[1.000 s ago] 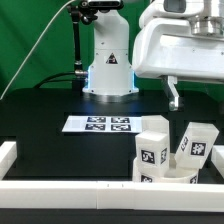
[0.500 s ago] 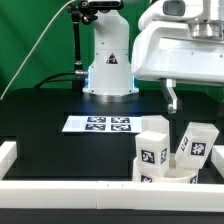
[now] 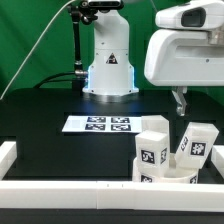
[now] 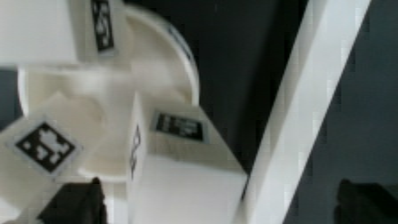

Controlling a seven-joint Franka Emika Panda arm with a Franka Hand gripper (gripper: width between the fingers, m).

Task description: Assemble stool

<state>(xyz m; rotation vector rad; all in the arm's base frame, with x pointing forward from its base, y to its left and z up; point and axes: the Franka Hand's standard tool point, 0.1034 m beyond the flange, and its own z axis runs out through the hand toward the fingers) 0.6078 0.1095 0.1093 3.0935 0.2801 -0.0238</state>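
**Arm hung above the stool parts at the front rail**

The stool (image 3: 170, 152) sat at the near edge of the black table (image 3: 40, 125), toward the exterior view's right, just behind the long white rail (image 3: 70, 187). Its round seat (image 3: 160, 176) lay low against the rail, and two blocky legs (image 3: 153, 145) with black-and-white tags stood upright on it; a third could not be made out there. The gripper (image 3: 180, 101) hung above the legs, apart from them, with nothing seen in it; its fingers were parted. The marker board (image 3: 99, 124) lay flat further back, near the robot's base (image 3: 108, 60). In the wrist view, the seat (image 4: 169, 60) curved behind a tagged leg (image 4: 178, 150), beside the rail (image 4: 320, 110).
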